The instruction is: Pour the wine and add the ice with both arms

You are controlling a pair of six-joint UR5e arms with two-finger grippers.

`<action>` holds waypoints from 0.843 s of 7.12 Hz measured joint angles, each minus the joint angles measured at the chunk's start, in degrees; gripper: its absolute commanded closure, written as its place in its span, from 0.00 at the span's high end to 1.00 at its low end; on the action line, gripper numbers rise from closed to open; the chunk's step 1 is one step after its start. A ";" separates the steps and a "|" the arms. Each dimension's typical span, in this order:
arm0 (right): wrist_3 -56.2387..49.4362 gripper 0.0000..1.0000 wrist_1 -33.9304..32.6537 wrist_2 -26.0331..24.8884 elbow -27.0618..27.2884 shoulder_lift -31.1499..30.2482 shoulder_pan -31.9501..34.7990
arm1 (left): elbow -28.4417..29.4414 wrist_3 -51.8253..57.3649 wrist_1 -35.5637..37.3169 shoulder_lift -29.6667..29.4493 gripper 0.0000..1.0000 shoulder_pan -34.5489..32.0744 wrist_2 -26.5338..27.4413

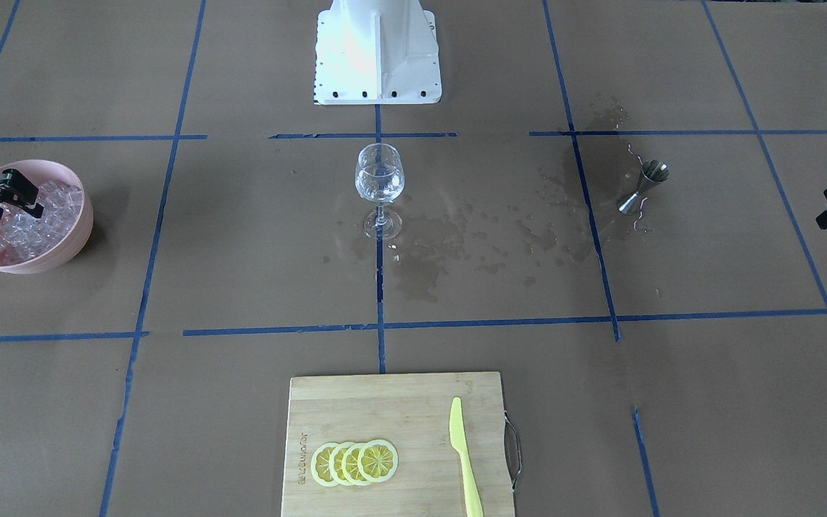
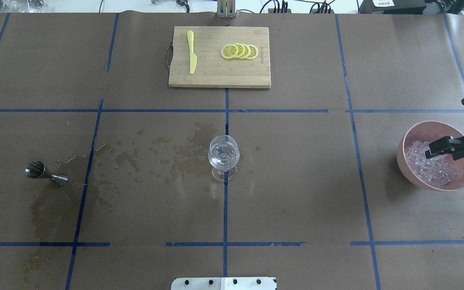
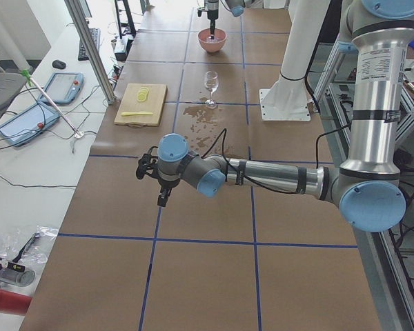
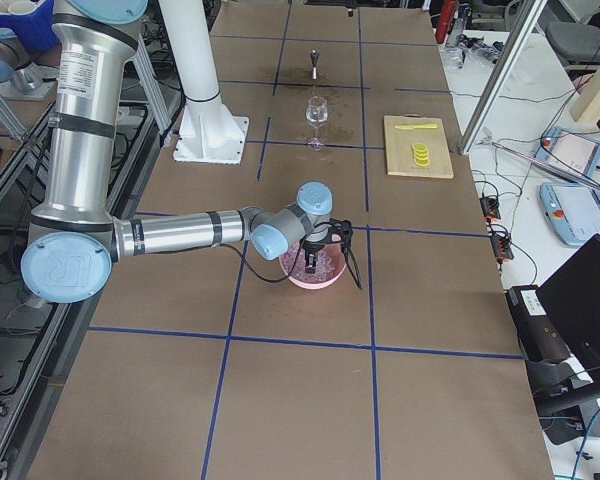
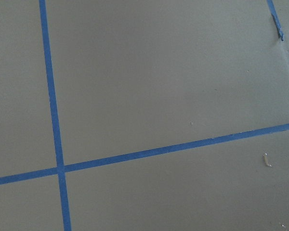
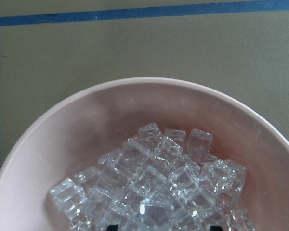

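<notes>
A pink bowl (image 1: 69, 248) holds a heap of clear ice cubes (image 1: 44, 222) at the table's end on my right. My right gripper (image 1: 15, 210) is open, its fingertips down among the ice (image 6: 154, 173). It also shows in the overhead view (image 2: 433, 152) over the bowl (image 2: 413, 135). A stemmed wine glass (image 1: 379, 179) stands at the table's middle with a little clear wine in it. A steel jigger (image 1: 642, 188) stands on my left amid wet patches. My left gripper (image 3: 160, 196) hovers over bare table far from the jigger; it is open.
A wooden cutting board (image 1: 392, 402) at the far edge carries lemon slices (image 1: 354, 462) and a yellow knife (image 1: 464, 452). Spilled liquid (image 1: 456, 237) darkens the paper between glass and jigger. The white pedestal (image 1: 377, 50) stands behind the glass.
</notes>
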 measured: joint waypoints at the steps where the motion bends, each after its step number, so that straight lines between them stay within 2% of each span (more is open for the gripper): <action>1: 0.35 0.50 -0.02 -0.97 -0.10 0.12 -0.80 | -0.09 0.04 -0.03 0.12 1.00 -0.04 0.05; 2: 0.61 0.16 -0.03 -1.47 -0.16 0.20 -1.17 | -0.10 0.11 -0.08 0.29 1.00 -0.07 0.07; 3: 0.72 0.00 -0.02 -1.83 -0.18 0.23 -1.27 | -0.11 0.17 -0.14 0.45 1.00 -0.07 0.08; 6: 0.65 0.00 0.09 -2.50 1.32 0.56 -1.17 | -0.26 0.21 -0.18 0.72 1.00 -0.08 0.00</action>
